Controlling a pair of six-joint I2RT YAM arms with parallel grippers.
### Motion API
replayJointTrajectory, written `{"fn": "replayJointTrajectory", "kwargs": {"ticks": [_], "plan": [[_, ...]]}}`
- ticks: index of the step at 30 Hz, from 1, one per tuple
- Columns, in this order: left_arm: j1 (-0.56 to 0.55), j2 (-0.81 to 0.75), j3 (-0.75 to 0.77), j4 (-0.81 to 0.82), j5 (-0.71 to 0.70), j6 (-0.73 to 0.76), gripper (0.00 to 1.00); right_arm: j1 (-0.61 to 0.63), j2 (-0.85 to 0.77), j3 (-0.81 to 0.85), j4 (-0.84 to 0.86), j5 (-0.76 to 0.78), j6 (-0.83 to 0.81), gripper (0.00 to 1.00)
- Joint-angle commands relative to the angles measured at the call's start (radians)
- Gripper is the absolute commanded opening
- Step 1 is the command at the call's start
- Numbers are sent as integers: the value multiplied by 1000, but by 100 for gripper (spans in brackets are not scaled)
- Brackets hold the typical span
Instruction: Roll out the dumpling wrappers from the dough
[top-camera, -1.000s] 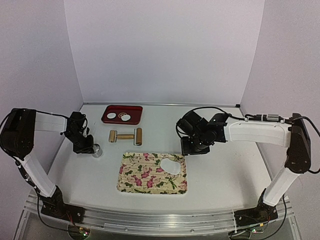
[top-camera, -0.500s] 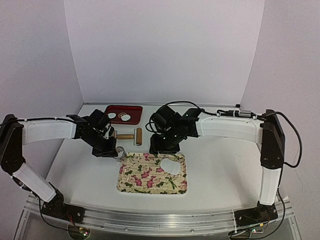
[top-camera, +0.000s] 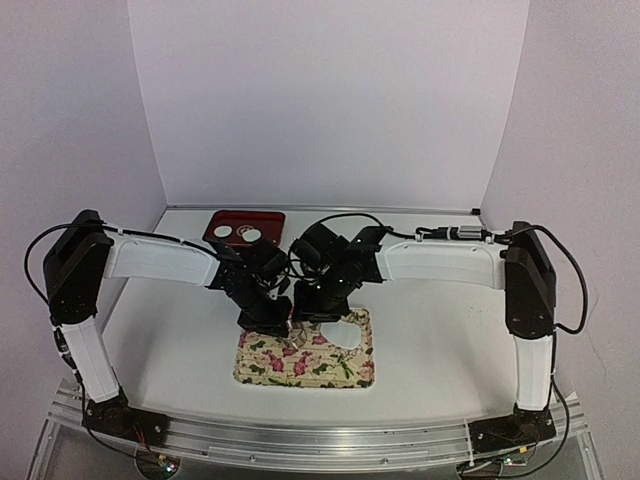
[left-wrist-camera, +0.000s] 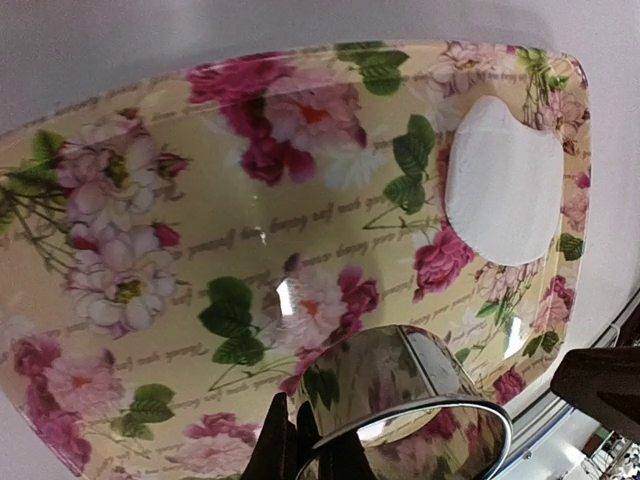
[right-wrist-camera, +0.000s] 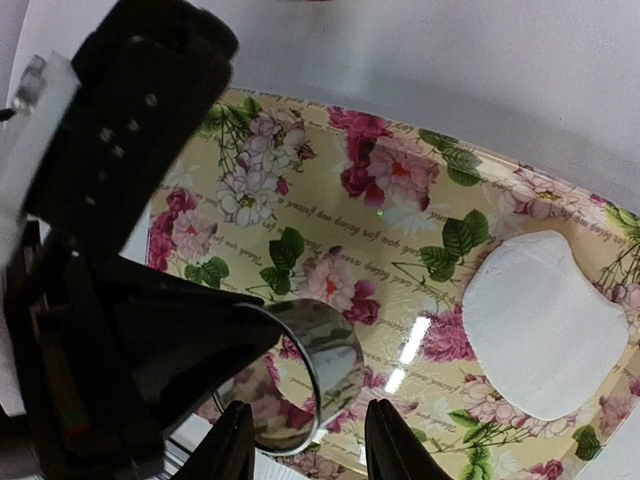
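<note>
Pink-floral yellow tray (right-wrist-camera: 330, 200); white dough (right-wrist-camera: 540, 320)

The flowery tray (left-wrist-camera: 200, 240) has thin curly writing among its flowers, but it is too blurry to read.

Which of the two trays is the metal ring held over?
The flowered tray; the ring hangs over it. The red tray behind carries two white discs.

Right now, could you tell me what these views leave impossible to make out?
Top view: the left gripper and right gripper largely hide the ring cutter.
Left wrist view: bottom edge cuts off the cutter's near rim.
Top view: dumpling wrappers in the red tray are too small to judge thickness.
</note>
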Motion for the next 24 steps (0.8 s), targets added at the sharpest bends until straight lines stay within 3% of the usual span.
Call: {"fn": "replayJointTrajectory", "kwargs": {"ticks": [1,6,11,15,24], "plan": [[-34,21,70,12,-7,-29,1,0,11,-5,-7,30,23,34],[-42,2,73,19,-21,-57,2,0,31,-10,-40,67,27,25],[-43,-16,63,28,-35,-79,2,0,39,-14,-53,68,26,25],[-43,-27,58,32,-46,-88,3,0,36,-26,-57,76,29,18],[-43,-60,52,61,-72,-104,4,-1,58,-21,-74,69,31,24]]}}
